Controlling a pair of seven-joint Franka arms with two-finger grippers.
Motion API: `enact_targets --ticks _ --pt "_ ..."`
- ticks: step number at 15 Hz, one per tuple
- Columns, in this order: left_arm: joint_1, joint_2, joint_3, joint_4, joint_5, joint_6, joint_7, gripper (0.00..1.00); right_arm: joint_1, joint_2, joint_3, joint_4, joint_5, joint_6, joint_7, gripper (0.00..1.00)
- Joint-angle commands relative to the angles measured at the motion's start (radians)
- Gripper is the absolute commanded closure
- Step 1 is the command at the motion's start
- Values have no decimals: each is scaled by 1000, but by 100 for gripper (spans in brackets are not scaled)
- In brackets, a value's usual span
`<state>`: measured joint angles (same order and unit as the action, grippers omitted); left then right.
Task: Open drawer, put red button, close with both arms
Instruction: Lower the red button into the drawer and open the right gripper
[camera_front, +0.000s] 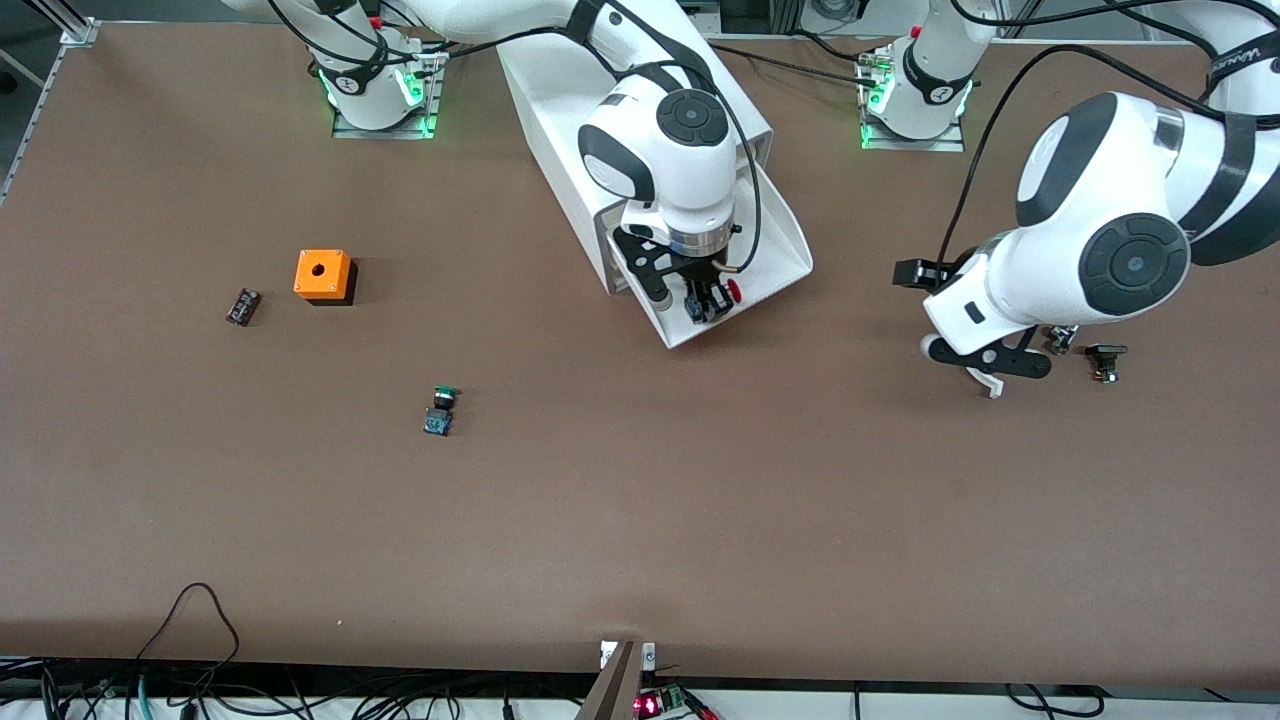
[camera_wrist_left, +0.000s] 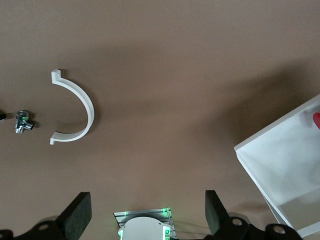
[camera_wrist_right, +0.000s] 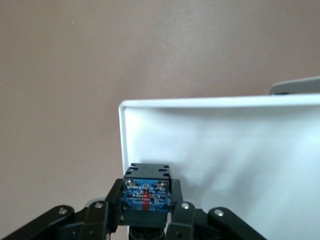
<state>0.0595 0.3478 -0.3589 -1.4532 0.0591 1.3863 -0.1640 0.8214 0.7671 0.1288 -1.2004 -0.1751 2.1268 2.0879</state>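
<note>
The white drawer (camera_front: 782, 238) stands pulled out of the white cabinet (camera_front: 560, 110). My right gripper (camera_front: 708, 303) is over the drawer's front corner, shut on the red button (camera_front: 733, 291), whose red cap points sideways. In the right wrist view the button's blue base (camera_wrist_right: 146, 194) sits between the fingers of the right gripper (camera_wrist_right: 146, 212), above the drawer's rim (camera_wrist_right: 215, 103). My left gripper (camera_front: 1000, 362) hangs over the table toward the left arm's end. It is open and empty (camera_wrist_left: 147, 215). The drawer's corner (camera_wrist_left: 285, 155) also shows in the left wrist view.
A white curved piece (camera_wrist_left: 80, 107) and a small metal part (camera_wrist_left: 22, 121) lie under the left gripper; a black part (camera_front: 1105, 358) lies beside them. An orange box (camera_front: 322, 274), a small dark piece (camera_front: 242, 306) and a green-capped button (camera_front: 440, 410) lie toward the right arm's end.
</note>
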Motion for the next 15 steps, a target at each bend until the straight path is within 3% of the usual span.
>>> enact_targets --ticks 1,7,10,15 --pt "-1 10 -3 31 28 -36 -6 0 9 11 -12 32 -20 2 26 0" --pt "-4 16 -3 31 22 -35 -9 0 -65 -6 -8 97 -7 -22 -72 0" --pt "-1 17 -3 30 7 -33 -11 0 -111 -40 -5 99 2 -105 -416 0" --pt "-4 56 -8 -28 -104 40 -121 0 -286 -133 -14 98 164 -358 -1070 0"
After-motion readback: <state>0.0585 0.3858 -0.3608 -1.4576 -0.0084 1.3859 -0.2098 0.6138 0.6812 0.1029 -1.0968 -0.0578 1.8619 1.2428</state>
